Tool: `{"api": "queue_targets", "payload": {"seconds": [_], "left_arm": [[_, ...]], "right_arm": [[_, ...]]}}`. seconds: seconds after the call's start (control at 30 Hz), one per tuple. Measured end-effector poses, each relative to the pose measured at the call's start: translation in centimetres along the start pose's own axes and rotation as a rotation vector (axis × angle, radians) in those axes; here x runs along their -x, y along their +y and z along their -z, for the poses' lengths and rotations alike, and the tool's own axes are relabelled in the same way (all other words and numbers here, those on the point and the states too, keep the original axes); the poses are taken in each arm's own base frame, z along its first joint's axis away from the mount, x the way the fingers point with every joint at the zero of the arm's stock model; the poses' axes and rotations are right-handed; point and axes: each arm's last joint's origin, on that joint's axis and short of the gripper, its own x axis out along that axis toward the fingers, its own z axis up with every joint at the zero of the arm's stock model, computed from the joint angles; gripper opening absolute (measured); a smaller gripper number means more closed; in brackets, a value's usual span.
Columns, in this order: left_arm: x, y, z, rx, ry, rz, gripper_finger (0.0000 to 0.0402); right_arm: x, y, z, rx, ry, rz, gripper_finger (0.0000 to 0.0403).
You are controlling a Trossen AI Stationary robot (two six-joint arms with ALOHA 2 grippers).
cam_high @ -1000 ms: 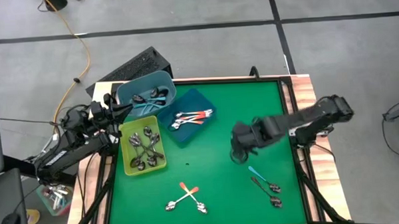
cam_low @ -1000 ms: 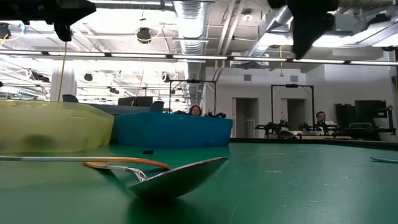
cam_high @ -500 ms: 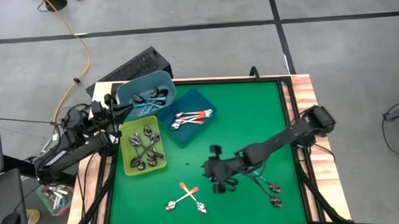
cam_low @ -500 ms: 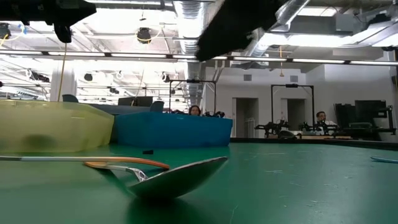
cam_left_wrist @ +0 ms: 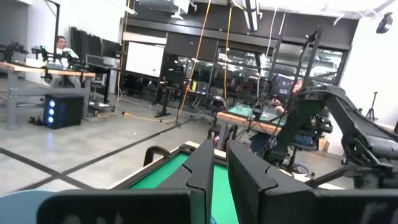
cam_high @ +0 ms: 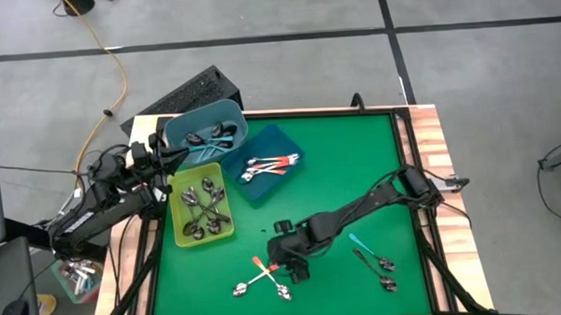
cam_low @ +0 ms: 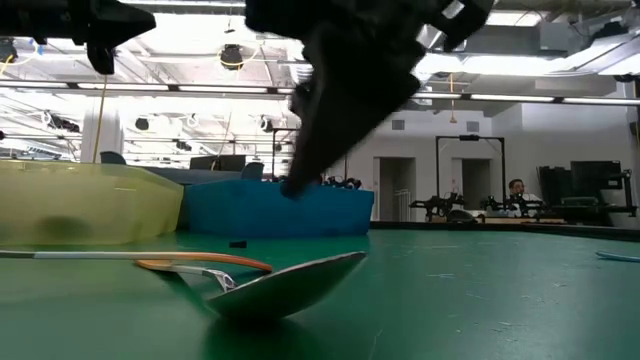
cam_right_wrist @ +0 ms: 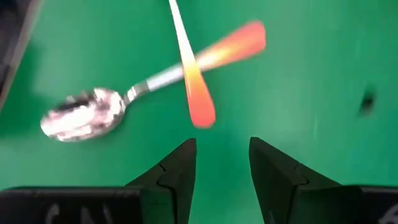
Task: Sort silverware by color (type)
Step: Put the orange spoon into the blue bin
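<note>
Two orange-handled spoons lie crossed on the green table near its front edge. One orange handle end lies just ahead of my right gripper. That gripper hangs open just above the table, tipped down, and touches nothing. In the low view it shows as a dark mass above the spoon bowl in the foreground. My left gripper waits at the table's far left corner, beside the teal bin. Its fingers are all but together, and nothing is between them.
A yellow-green bin holds silver spoons, a dark blue tray holds orange-handled ones, and the teal bin holds more. A teal-handled spoon and one metal spoon lie near the front right. A black box stands beyond the far left corner.
My right gripper has swung from the table's right-middle toward the near left and come down over the crossed orange spoons. It has turned a good way, still pointing mostly down. The spoons have kept still.
</note>
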Motion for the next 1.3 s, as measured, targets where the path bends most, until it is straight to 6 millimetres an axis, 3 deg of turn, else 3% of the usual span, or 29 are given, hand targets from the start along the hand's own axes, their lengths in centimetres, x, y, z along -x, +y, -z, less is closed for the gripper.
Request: {"api": "queue_targets", "payload": {"seconds": [0.2, 0.57, 0.97, 1.3], "left_arm": [[0.0, 0.0, 0.0, -0.008, -0.003, 0.0, 0.0029], [0.0, 0.0, 0.0, -0.002, 0.005, -0.005, 0.0029], [0.0, 0.1, 0.3, 0.005, 0.033, -0.012, 0.0029], [0.0, 0.1, 0.4, 0.008, 0.044, -0.016, 0.0029]], "right_arm": [[-0.2, 0.8, 2.5, -0.163, 0.29, 0.057, 0.0159], [-0.5, 4.0, 0.8, 0.105, 0.063, 0.089, 0.0159], [-1.0, -0.1, -0.5, 0.18, -0.032, 0.088, 0.0159], [-3.8, 0.0, -0.3, 0.359, -0.066, -0.016, 0.0159]]}}
